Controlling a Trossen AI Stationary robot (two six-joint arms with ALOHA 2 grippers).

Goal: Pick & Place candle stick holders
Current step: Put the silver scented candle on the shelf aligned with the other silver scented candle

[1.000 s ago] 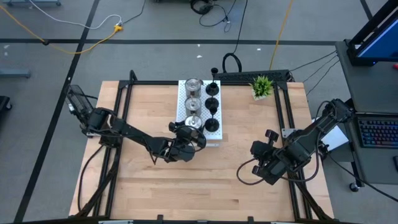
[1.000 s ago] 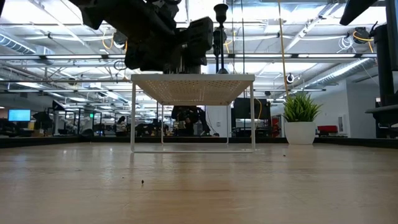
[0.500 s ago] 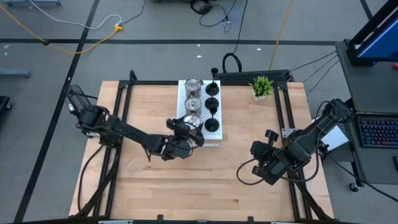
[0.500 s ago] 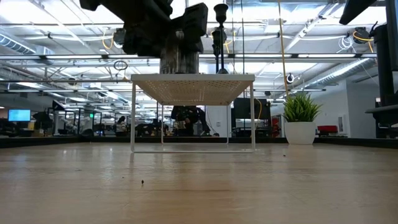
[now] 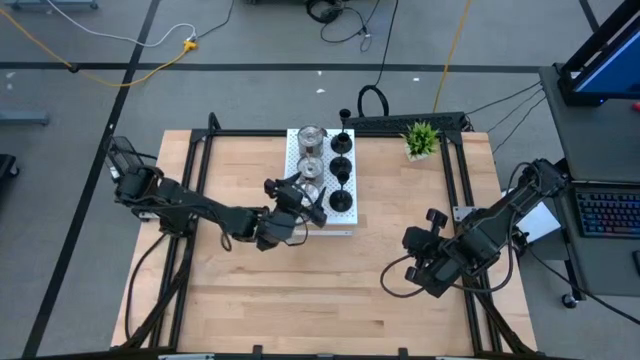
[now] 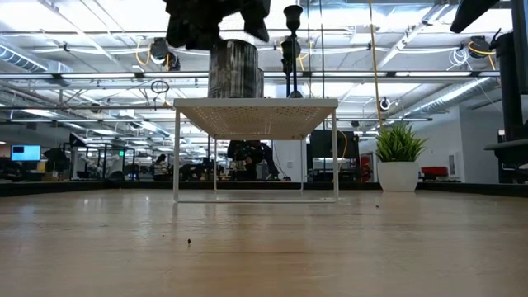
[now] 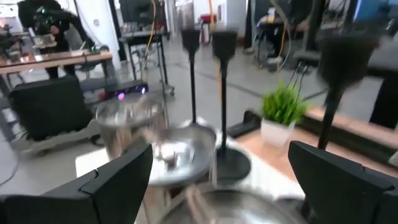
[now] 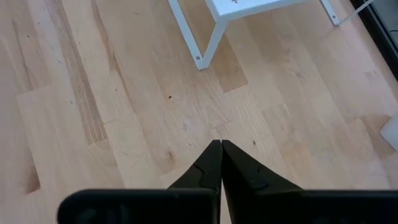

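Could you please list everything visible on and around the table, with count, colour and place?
Squat shiny silver metal candle stick holders: three, silver, in a row down the board's left side.
Matte black candle stick holders with thin stems: three, black, in a row down the board's right side.
White perforated rectangular board: one, white, raised on legs at the table's far middle.
Small green spiky plant: one, green in a white pot, far right of the table.
Wooden table: one, light wood.
Left gripper: black, open, at the nearest silver holder.
Right gripper: black, shut, over the table's right side.
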